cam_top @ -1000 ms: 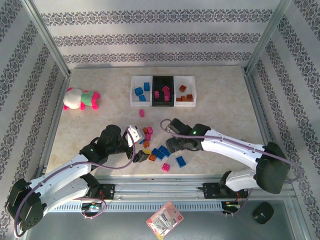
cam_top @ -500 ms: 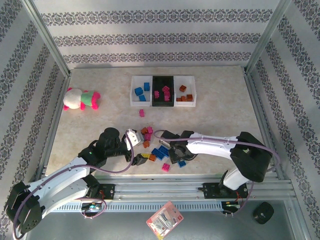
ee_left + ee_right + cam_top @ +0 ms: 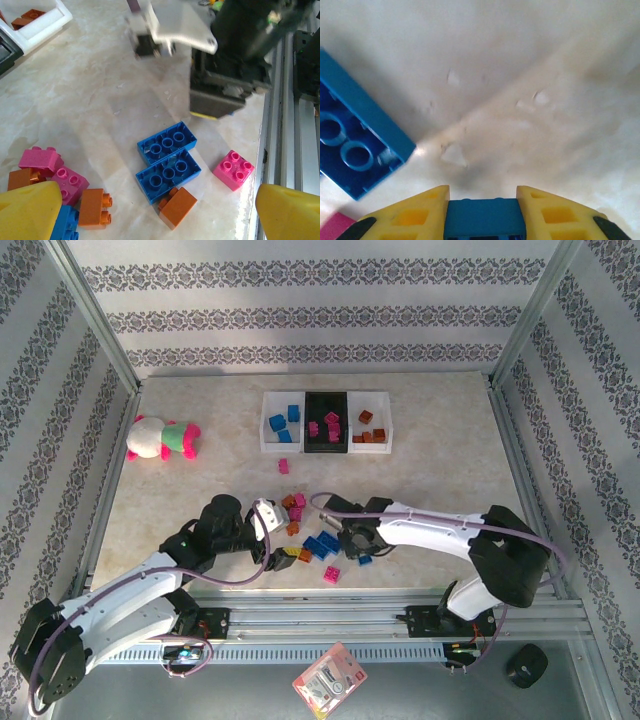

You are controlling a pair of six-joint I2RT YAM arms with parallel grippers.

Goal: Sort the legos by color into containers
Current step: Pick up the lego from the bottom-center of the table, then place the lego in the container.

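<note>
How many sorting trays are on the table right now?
3, in a row at the far end: white rectangular plastic tray, left, with blue bricks; black tray, middle, with pink bricks; white tray, right, with orange-brown bricks. None seem hidden.

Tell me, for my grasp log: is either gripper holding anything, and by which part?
The right gripper grips a blue brick, fingers on two opposite sides. The left gripper is open, holding nothing.
</note>
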